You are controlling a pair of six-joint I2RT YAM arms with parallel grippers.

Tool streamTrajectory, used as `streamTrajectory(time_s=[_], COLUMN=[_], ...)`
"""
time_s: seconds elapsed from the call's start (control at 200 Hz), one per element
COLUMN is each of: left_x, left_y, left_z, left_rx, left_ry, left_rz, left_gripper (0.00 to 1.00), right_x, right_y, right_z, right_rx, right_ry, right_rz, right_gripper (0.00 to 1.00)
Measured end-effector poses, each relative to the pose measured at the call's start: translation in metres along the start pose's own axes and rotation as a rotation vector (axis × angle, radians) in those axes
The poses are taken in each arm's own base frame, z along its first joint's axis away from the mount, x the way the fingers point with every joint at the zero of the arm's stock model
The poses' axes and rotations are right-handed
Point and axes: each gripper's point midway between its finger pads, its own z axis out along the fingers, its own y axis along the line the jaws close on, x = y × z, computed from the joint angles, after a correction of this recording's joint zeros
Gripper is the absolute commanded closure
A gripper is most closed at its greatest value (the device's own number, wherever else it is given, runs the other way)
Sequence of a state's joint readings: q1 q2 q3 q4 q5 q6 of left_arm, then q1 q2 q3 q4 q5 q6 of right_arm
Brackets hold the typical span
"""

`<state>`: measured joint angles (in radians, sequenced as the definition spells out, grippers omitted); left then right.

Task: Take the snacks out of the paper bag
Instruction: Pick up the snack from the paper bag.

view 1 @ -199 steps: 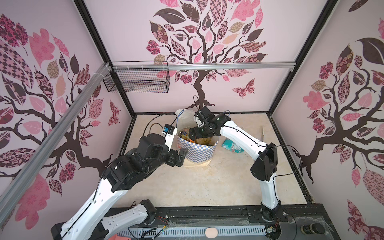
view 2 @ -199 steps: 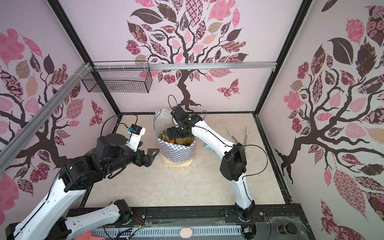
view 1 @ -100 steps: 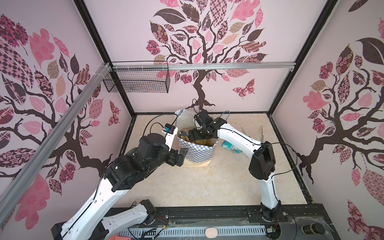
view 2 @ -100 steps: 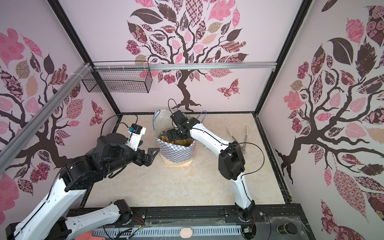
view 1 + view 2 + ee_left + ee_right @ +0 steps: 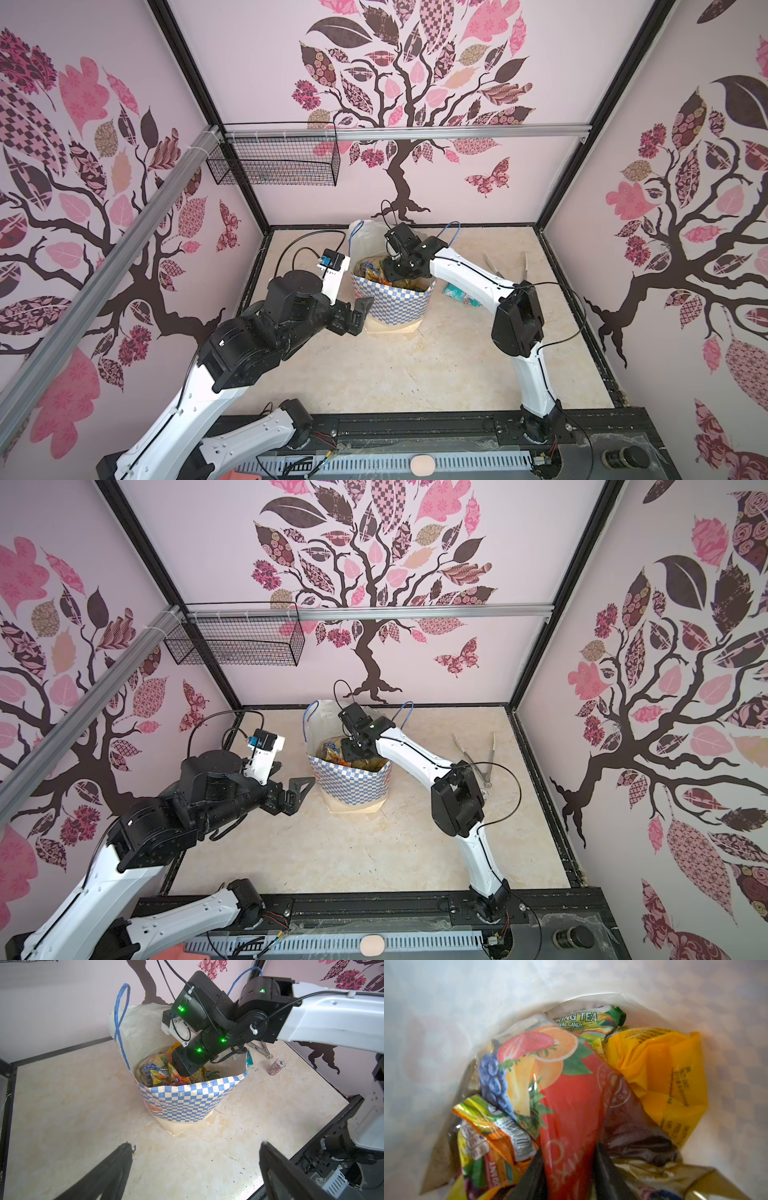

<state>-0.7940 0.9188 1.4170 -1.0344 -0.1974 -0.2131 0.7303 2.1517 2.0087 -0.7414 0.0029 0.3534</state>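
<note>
Right pincer (image 5: pixel 569 1147) sank into the paper bag (image 5: pixel 395 303); only its wrist view shows it gripping a red snack (image 5: pixel 571 1095).

in the right wrist view a green packet (image 5: pixel 588 1020) against the inner wall of the paper bag (image 5: pixel 446 1022) carries white letters "…ring tea" with "…val candy" below, the start of both lines hidden. the red fruit-printed packet (image 5: pixel 571 1105) bears pale rings and letters too faint to read, and the yellow packet (image 5: pixel 660 1076) has black print too fine to read. in the left wrist view the small patterned cylinder (image 5: pixel 277 1066) seems to show "500" on its top, and a cursive word on the bag's checked outside is illegible.
</note>
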Motion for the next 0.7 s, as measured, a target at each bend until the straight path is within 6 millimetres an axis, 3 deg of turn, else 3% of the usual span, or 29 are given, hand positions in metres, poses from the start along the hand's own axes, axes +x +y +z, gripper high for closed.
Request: streamTrajectory(time_s=[0.085,0.2,0.7], left_x=[0.001,0.003,0.003], left_y=[0.000,0.001,0.001], left_z=[0.000,0.000,-0.001], left_rx=[0.000,0.000,0.000], left_ry=[0.000,0.002,0.000], left_rz=[0.000,0.000,-0.004], left_gripper=[0.03,0.03,0.03], right_x=[-0.002,-0.006,-0.012], right_y=[0.005,0.010,0.008], right_z=[-0.002,-0.007,-0.018], right_rx=[-0.007,-0.014,0.012], right_ry=[-0.011,-0.020,-0.028], right_rz=[-0.006,-0.003,-0.005], right_gripper=[0.93,0.98,1.00])
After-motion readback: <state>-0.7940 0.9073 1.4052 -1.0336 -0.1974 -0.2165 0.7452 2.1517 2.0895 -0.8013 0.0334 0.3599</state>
